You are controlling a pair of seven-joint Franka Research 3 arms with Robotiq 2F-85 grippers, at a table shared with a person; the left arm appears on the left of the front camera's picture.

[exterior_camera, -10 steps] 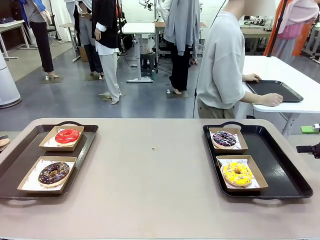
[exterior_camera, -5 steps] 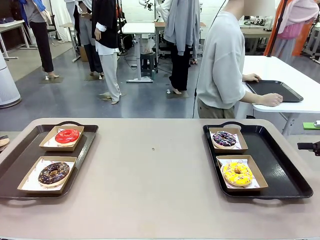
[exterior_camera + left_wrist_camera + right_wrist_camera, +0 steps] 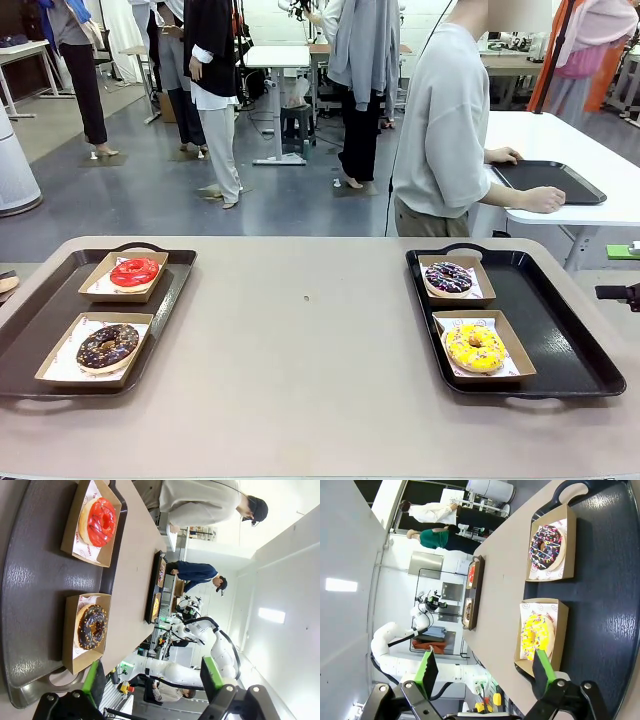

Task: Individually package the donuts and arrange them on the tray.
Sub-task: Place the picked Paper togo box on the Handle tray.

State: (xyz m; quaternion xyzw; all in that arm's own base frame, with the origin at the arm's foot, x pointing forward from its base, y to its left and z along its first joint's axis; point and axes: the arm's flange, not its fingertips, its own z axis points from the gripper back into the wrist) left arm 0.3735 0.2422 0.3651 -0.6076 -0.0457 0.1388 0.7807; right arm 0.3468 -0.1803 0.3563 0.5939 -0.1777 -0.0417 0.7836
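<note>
Each donut lies in its own open brown cardboard box lined with white paper. The red donut (image 3: 134,272) and the chocolate donut (image 3: 107,346) sit on the left black tray (image 3: 40,320). The purple donut (image 3: 448,277) and the yellow donut (image 3: 475,347) sit on the right tray (image 3: 560,340). My left gripper (image 3: 152,677) hangs open and empty beside the left tray, near the chocolate donut (image 3: 91,626) and the red donut (image 3: 97,522). My right gripper (image 3: 485,672) is open and empty beside the right tray, facing the yellow donut (image 3: 536,636) and the purple donut (image 3: 547,545).
A person (image 3: 445,130) stands at the far side, turned toward a white table with another black tray (image 3: 548,180). A black part of my right arm (image 3: 618,293) pokes in at the right edge. Bare tabletop (image 3: 300,350) lies between the two trays.
The black arm part at the right edge has drawn slightly outward and up. The donuts, boxes and trays have not moved.
</note>
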